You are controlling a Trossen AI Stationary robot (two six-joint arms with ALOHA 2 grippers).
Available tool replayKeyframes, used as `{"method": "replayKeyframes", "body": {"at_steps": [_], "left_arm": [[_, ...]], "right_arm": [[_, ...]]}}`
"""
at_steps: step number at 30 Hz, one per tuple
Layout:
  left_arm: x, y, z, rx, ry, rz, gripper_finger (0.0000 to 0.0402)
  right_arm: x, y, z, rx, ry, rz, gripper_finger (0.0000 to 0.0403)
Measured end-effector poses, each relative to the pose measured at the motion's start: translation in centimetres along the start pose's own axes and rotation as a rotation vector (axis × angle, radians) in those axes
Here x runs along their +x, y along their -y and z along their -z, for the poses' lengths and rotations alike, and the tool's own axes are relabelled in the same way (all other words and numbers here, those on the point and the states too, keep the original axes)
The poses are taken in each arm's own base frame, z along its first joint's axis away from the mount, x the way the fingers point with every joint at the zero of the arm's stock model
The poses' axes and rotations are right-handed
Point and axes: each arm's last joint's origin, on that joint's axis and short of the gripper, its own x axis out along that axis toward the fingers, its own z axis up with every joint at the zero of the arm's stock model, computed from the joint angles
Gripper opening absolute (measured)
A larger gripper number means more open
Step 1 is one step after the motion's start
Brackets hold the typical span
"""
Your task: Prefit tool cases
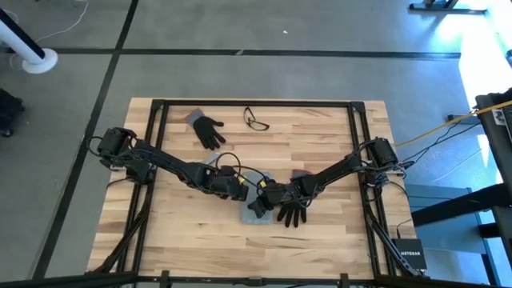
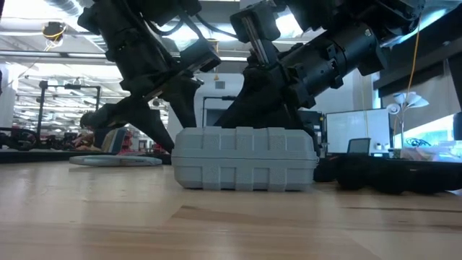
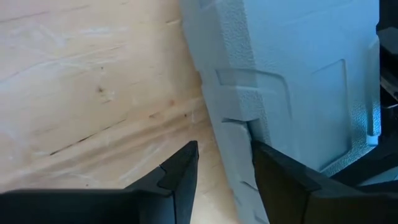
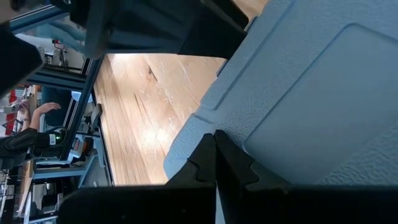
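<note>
The case (image 1: 254,210) lies closed and flat on the wooden table (image 1: 336,232), near its middle and toward the front edge; in the low view its ribbed side wall (image 2: 244,160) faces the camera. Left of the case and farther back lies a black glove (image 1: 210,131), with glasses (image 1: 256,120) just right of that glove. The left gripper (image 3: 225,171) sits at the case's left edge with its fingers (image 3: 179,177) parted, one on the bare wood and the other on the case's rim, not clamped on it. The right gripper (image 4: 215,155) is pressed to the case's top from the right, fingers clenched together with nothing between them. A second black glove (image 1: 291,211) lies just off the case's right side
</note>
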Motion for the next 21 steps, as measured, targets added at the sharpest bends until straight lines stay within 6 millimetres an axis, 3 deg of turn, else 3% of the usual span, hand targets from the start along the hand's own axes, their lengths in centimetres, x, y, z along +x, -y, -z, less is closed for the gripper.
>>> {"method": "replayKeyframes", "body": {"at_steps": [11, 16, 21], "left_arm": [[0.6, -0.7, -2.5, 0.25, -0.028, -0.042, 0.0127], [0.6, -0.7, -2.6, 0.456, -0.038, -0.039, 0.0127], [0.6, -0.6, -2.6, 0.555, -0.029, -0.041, 0.0127]], "right_arm": [[0.0, -0.1, -0.1, -0.031, -0.003, -0.013, 0.0], [0.0, -0.1, -0.1, -0.037, -0.003, -0.015, 0.0], [0.0, -0.1, -0.1, -0.043, -0.006, -0.02, 0.0]]}}
